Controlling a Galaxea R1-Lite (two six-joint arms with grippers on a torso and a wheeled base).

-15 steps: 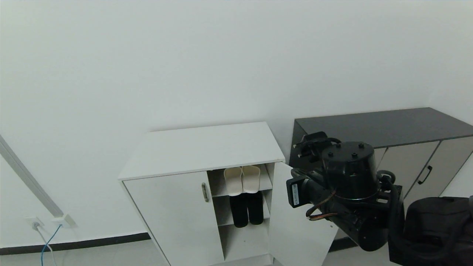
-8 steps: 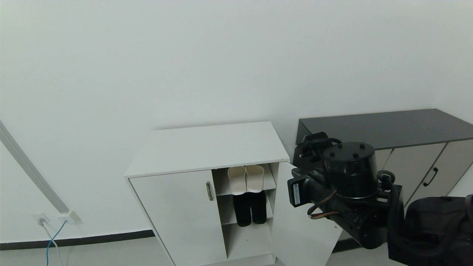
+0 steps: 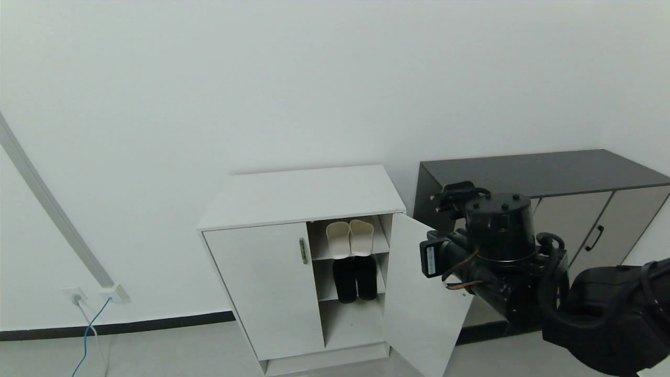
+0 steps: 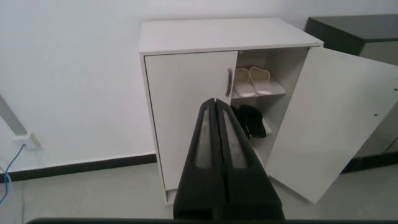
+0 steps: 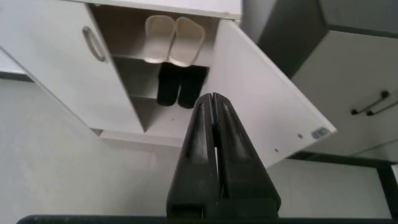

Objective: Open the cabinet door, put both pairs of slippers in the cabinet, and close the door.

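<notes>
Cabinet door point(image 3: 426, 298): the right leaf of the white cabinet point(image 3: 303, 196) stands swung wide, hinged at the cabinet's right side wall, with its free edge out toward us and to our right.
Long axis: upright. It is a tall flat panel, so we judge a push far from the hinge will turn it most easily.
Way from the hand: both wrist views look onto the door's inner face. We judge a hand must pass round the free edge to the outer face before it can push the leaf shut.
Nearer arm: the right, by our reading. In the head view it hangs near the free edge, while the left hand point(image 4: 215, 102) points toward the closed left door point(image 3: 261, 288).
Right hand point(image 5: 214, 99): fingers pressed together, holding nothing, in front of the open compartment.
Left hand: fingers likewise pressed together and empty.
Beige slippers point(image 3: 349, 238): side by side and touching on the upper shelf.
Black slippers point(image 3: 356, 279): side by side on the shelf directly below, so we take closing to be the only step left.
Materials: door and cabinet look like smooth matte white board with square edges, and the inner face is bare apart from small fittings near the free edge. The closed leaf carries a slim metal handle point(image 3: 302, 250). The slippers look moulded, smooth and soft-edged.
Around: a dark-topped sideboard point(image 3: 534, 173) stands just beside the cabinet on our right. A blue cable point(image 3: 89, 335) hangs from a wall socket well to our left.
</notes>
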